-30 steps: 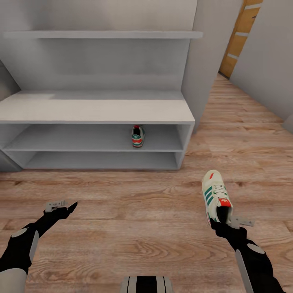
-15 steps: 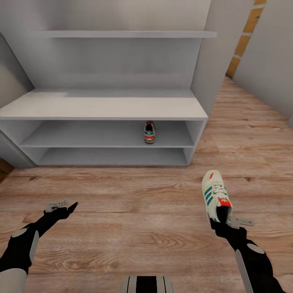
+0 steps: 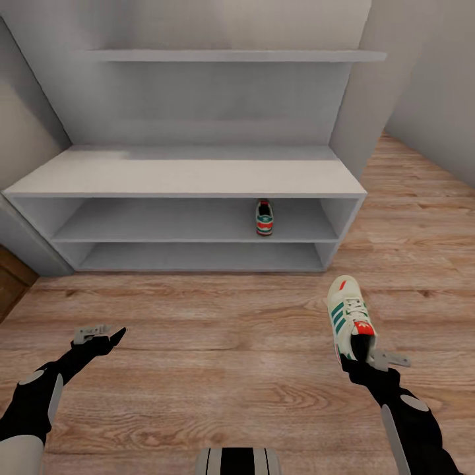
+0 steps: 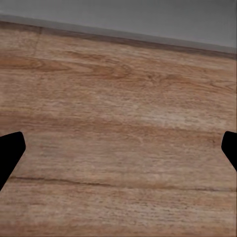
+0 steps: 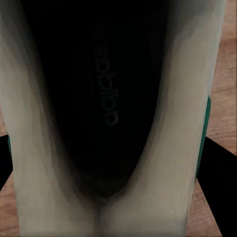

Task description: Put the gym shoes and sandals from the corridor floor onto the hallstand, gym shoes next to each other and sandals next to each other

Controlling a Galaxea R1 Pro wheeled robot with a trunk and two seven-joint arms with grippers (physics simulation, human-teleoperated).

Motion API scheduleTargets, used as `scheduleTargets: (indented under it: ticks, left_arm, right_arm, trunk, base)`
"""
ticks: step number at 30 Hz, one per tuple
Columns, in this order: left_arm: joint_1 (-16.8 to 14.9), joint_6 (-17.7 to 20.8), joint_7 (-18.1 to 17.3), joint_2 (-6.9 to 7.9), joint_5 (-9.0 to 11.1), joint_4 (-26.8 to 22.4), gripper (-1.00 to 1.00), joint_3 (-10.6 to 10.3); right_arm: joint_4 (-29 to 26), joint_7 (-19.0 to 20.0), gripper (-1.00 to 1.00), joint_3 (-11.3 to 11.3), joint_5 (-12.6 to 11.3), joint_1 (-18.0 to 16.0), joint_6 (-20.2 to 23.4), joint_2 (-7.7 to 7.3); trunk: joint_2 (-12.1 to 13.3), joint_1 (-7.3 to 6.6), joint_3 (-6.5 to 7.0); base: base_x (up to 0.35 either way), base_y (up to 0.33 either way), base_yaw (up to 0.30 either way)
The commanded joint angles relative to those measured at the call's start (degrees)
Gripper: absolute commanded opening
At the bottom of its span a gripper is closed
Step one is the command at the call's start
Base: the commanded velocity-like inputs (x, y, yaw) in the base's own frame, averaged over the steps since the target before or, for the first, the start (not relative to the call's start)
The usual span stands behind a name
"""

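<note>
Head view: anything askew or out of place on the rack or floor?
Nothing damaged or spilled. One gym shoe stands alone on the upper shelf of the shoe rack, heel facing out. Its mate, the second gym shoe, is off the rack, held at the heel by the right claw above the floor. The left claw is open.

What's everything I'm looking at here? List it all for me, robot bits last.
Gym shoe on rack: one, cream with green and red, heel outward on the upper shoe shelf, toward its right end.
Gym shoe in grip: one, cream with green stripes and a red tongue label, held at the heel.
Hallstand: one, light grey, against the wall, flat top, two shoe shelves, one wall shelf above.
Corridor floor: light brown wood planks.
Left gripper: black, jaws apart, holding nothing, above the floor.
Right gripper: black, jaws closed on the shoe's heel.
</note>
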Motion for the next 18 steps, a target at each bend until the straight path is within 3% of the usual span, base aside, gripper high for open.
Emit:
scheduleTargets:
  ticks: [1, 18]
  left_arm:
    - [-0.1, 0.4, -0.4, -0.04, -0.2, 0.0, 1.0, 0.2]
    - [-0.1, 0.4, -0.4, -0.07, -0.2, 0.0, 1.0, 0.2]
  right_arm:
    - [-0.1, 0.0, -1.0, 0.0, 0.0, 0.0, 0.3, -0.01]
    - [-0.1, 0.0, -1.0, 0.0, 0.0, 0.0, 0.3, -0.01]
  trunk:
    - [0.0, -0.01, -0.04]
    - [0.0, -0.01, -0.04]
  base:
    - [0.003, 0.324, 0.0]
    - [0.04, 0.324, 0.0]
